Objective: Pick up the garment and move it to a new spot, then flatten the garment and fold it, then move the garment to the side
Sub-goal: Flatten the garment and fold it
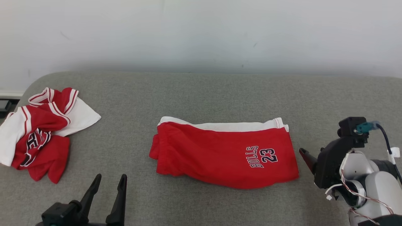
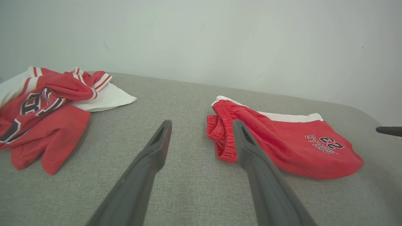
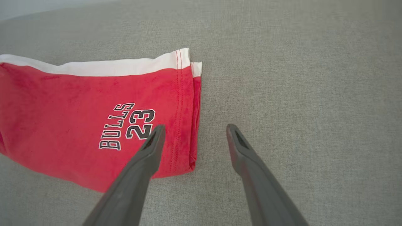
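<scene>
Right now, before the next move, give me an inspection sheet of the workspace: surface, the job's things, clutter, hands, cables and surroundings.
Surface: grey fabric pad, rounded far corners.
Job's things: red shorts, folded, lying flat mid-surface, "BULLS 23" print facing up.
Clutter: red and white jersey, crumpled at the far left.
Hands: left hand open, empty, low at the front left; right hand open, empty, beside the shorts' right end.
Cables: dark cable with a blue plug, and thin wires, on the right wrist.
Surroundings: pale wall behind.
</scene>
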You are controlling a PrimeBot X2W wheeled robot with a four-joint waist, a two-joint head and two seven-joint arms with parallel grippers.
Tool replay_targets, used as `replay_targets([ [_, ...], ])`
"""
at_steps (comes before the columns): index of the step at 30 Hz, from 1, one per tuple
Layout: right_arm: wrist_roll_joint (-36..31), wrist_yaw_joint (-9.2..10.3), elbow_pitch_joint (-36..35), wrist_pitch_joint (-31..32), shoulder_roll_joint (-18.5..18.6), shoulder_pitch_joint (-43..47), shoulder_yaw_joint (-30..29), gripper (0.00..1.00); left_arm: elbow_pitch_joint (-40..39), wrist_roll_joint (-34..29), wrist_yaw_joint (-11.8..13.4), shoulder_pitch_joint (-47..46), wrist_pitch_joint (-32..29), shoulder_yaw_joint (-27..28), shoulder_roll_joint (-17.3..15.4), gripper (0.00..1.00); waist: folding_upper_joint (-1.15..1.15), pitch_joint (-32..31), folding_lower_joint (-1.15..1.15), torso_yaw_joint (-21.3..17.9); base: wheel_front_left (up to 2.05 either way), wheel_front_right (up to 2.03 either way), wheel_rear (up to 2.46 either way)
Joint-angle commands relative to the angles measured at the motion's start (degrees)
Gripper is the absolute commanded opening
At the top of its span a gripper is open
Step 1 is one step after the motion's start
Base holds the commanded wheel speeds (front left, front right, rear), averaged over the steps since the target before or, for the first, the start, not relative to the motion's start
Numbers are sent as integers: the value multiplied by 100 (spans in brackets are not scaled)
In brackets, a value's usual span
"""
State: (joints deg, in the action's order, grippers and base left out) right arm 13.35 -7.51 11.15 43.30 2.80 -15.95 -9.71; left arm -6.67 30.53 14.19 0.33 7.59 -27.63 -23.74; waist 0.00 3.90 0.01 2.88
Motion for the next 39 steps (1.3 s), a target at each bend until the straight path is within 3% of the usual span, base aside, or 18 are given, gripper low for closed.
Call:
replay_targets([
  [1, -113, 4, 136, 89, 19, -168, -25, 100, 12, -28, -12, -106, -14, 2, -39, 100, 0, 30, -1, 59, 0, 0, 0],
  [10, -313, 4, 1479, 135, 18, -931, -220, 100, 121, -31, -122, -224, -29, -98, -29, 100, 0, 35, -1, 251, 0, 0, 0],
  [19, -654, 4, 2799, -111, 19, -1541, -639, 100, 244, 23, -229, -313, 9, -179, -1, 100, 0, 86, -1, 464, 0, 0, 0],
  [35, -701, 4, 4811, -809, 7, -2329, -1145, 100, 451, 78, -326, -446, 111, -231, 33, 100, 0, 146, -1, 708, 0, 0, 0],
  [37, -753, 3, 5012, -901, 2, -2411, -1195, 66, 473, 96, -338, -450, 132, -221, 20, 100, 0, 144, -1, 730, 0, 0, 0],
  [38, -787, 3, 5102, -936, -1, -2442, -1222, 41, 481, 105, -342, -450, 129, -218, 15, 100, 0, 142, -1, 739, 0, 0, 0],
  [39, -830, 3, 5196, -963, -1, -2483, -1256, 25, 488, 112, -344, -450, 136, -217, 11, 100, 0, 140, -1, 746, 0, 0, 0],
])
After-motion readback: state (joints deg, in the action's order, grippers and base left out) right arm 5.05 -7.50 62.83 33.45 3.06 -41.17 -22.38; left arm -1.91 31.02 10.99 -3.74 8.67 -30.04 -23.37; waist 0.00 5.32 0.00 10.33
